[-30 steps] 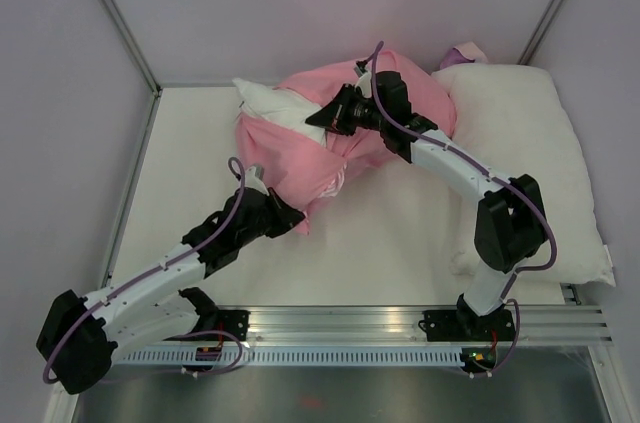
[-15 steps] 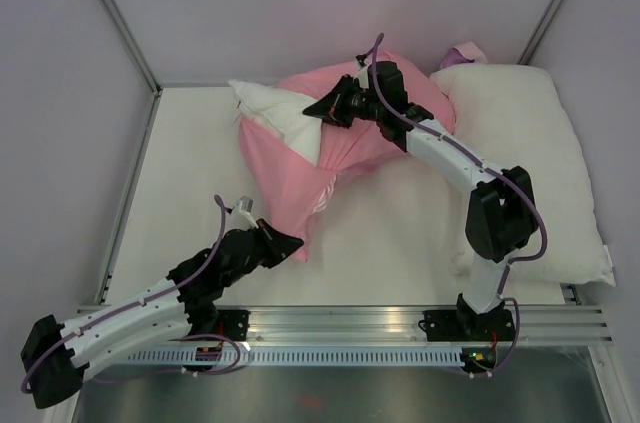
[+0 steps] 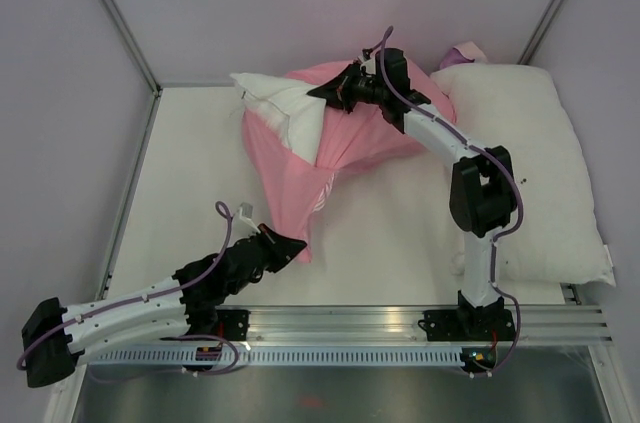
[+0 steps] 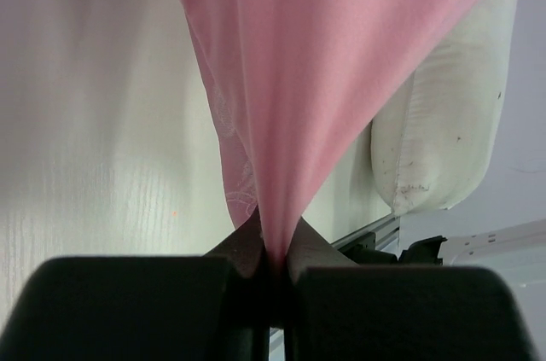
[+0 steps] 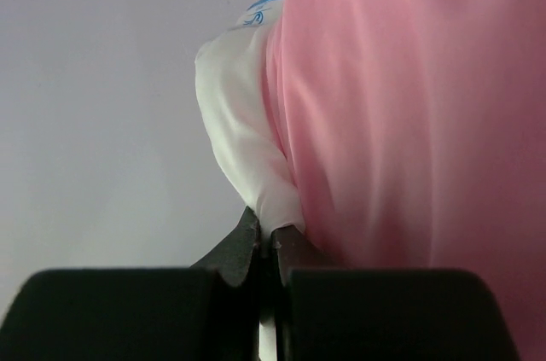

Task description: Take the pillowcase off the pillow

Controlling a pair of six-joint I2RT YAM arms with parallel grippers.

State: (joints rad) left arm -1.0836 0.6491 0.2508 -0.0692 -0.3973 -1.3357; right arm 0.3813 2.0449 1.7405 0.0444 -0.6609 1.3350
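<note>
The pink pillowcase (image 3: 330,143) stretches taut from the back of the table toward the near left. My left gripper (image 3: 296,244) is shut on its near corner, and the left wrist view shows pink fabric (image 4: 299,79) pinched between the jaws (image 4: 273,252). The white pillow (image 3: 275,103) sticks out of the case at the back left. My right gripper (image 3: 320,95) is shut on it. In the right wrist view the jaws (image 5: 273,231) pinch white pillow fabric (image 5: 235,113) beside the pink case (image 5: 409,122). The rest of the pillow is hidden inside the case.
A second white pillow (image 3: 530,163) with small dark specks lies along the right side, also seen in the left wrist view (image 4: 444,122). A small purple item (image 3: 465,50) sits behind it. Walls enclose the white table (image 3: 180,173); the rail (image 3: 400,328) runs along the near edge.
My left gripper has drawn back toward the near edge, pulling the pillowcase long and taut. My right gripper has shifted toward the back with the pillow, and more white pillow shows.
</note>
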